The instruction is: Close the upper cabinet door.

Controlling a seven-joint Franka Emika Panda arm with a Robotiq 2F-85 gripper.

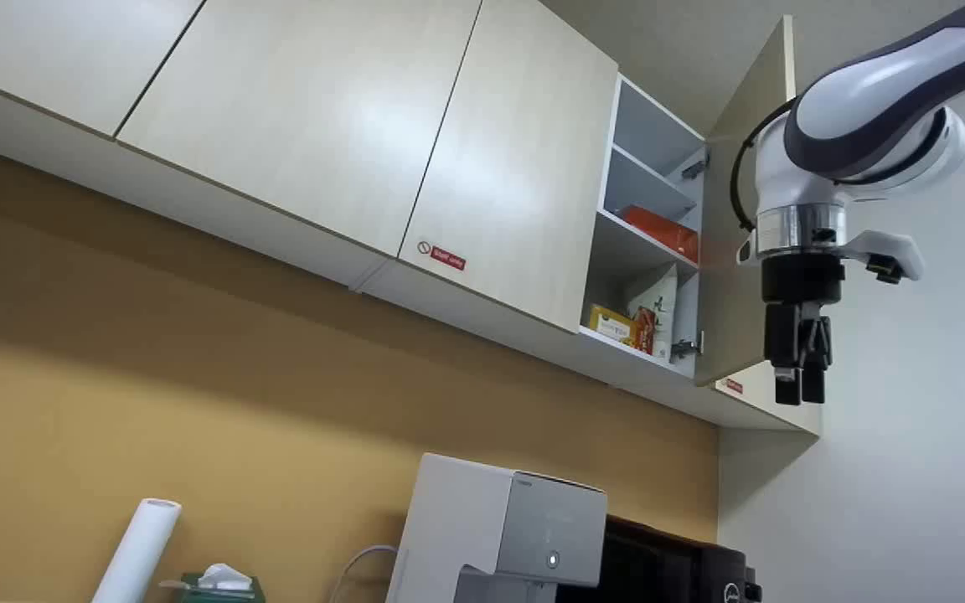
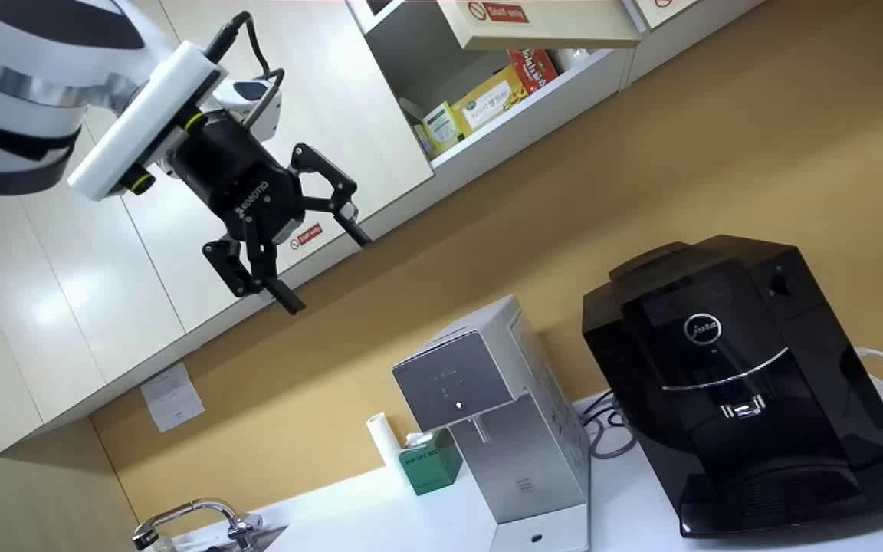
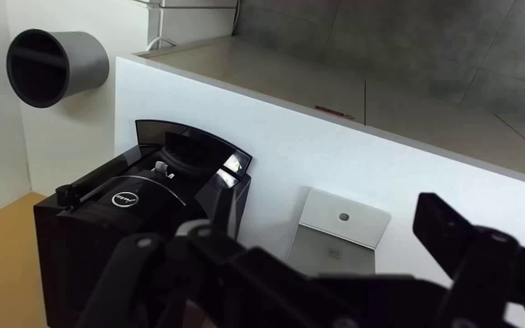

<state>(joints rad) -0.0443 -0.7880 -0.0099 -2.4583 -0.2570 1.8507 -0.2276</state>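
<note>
The upper cabinet door is a light-beige panel standing swung open at the right of the cabinets in an exterior view [image 1: 730,243]. In an exterior view its lower part shows at the top edge with a red-and-white label [image 2: 556,23]; the rest is out of frame there. It is out of view in the wrist view. My gripper hangs fingers-down, open and empty; it shows in both exterior views [image 1: 801,389] [image 2: 330,272], partly in front of the door in an exterior view. It appears apart from the door; their depth gap is hard to judge. The wrist view shows its spread fingers [image 3: 328,214].
The open cabinet [image 1: 650,193] holds boxes on its shelves. Closed beige doors [image 1: 298,109] line the wall beside it. Below stand a white-grey dispenser [image 2: 503,414] and a black coffee machine [image 2: 725,376] on the white counter [image 3: 290,132].
</note>
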